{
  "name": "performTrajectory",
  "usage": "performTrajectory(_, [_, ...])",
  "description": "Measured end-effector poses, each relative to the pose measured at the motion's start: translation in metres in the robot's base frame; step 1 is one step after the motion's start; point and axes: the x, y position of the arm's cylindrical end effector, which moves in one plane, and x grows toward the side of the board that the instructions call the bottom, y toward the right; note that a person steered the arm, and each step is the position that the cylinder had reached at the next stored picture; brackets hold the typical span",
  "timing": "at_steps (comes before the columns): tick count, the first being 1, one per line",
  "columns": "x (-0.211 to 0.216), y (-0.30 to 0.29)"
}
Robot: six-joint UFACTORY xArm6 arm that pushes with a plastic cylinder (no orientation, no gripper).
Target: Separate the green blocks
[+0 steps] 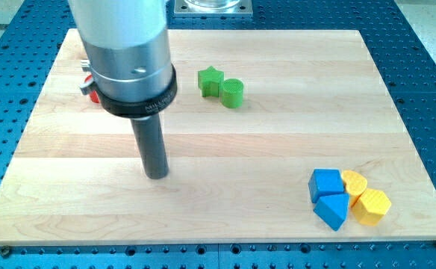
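A green star block (210, 81) and a green cylinder block (232, 93) sit touching each other at the view's upper middle of the wooden board (278, 142). My tip (157, 176) rests on the board to the lower left of both green blocks, well apart from them. The rod hangs from a wide grey arm body that fills the view's upper left.
A red block (91, 84) is partly hidden behind the arm body at the view's left. At the lower right a blue cube (325, 184), a blue triangular block (332, 210) and two yellow blocks (354, 183) (372, 206) cluster together near the board's bottom edge.
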Motion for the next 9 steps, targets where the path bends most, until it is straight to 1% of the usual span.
performTrajectory(2, [-0.117, 0.142])
performTrajectory(3, [-0.158, 0.166])
performTrajectory(4, [-0.197, 0.153])
performTrajectory(5, [-0.207, 0.112])
performTrajectory(6, [-0.107, 0.117])
performTrajectory(7, [-0.119, 0.18])
performTrajectory(8, [-0.035, 0.227])
performTrajectory(9, [-0.006, 0.174])
